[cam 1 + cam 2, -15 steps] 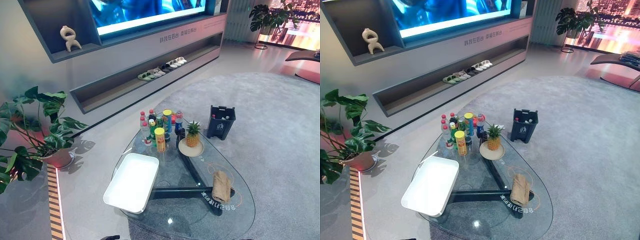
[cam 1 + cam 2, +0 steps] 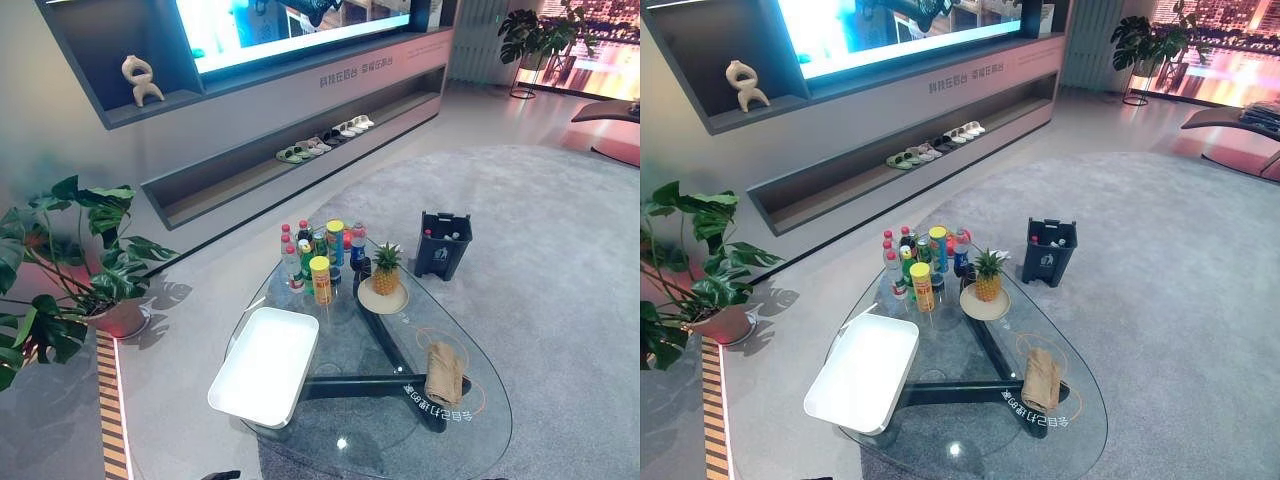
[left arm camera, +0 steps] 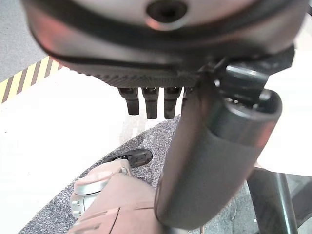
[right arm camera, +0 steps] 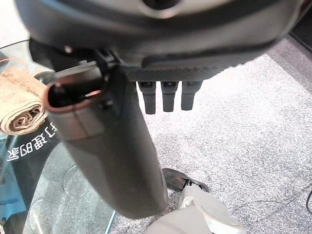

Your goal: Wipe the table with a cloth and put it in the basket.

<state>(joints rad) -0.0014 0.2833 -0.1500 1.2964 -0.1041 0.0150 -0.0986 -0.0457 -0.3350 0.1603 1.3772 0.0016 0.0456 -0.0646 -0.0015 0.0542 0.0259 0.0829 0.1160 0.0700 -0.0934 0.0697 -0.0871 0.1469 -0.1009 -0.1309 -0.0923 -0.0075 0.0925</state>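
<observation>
On the right side of the glass table (image 2: 385, 440) the rolled cloth (image 2: 442, 372) lies untouched, well apart from the white basket (image 2: 265, 360), w/ left hand (image 3: 204, 161) & right hand (image 4: 112, 156) slack-fingered & empty, so it's prob. step 1: reach & grasp the cloth.

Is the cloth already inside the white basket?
No, the rolled cloth lies on the glass table, apart from the empty white basket.

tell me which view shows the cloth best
The right eye view: the cloth lies whole and unblocked, rolled up on the table. The left eye view shows it much the same. The right wrist view catches its rolled end, close up, beside the right hand.
</observation>
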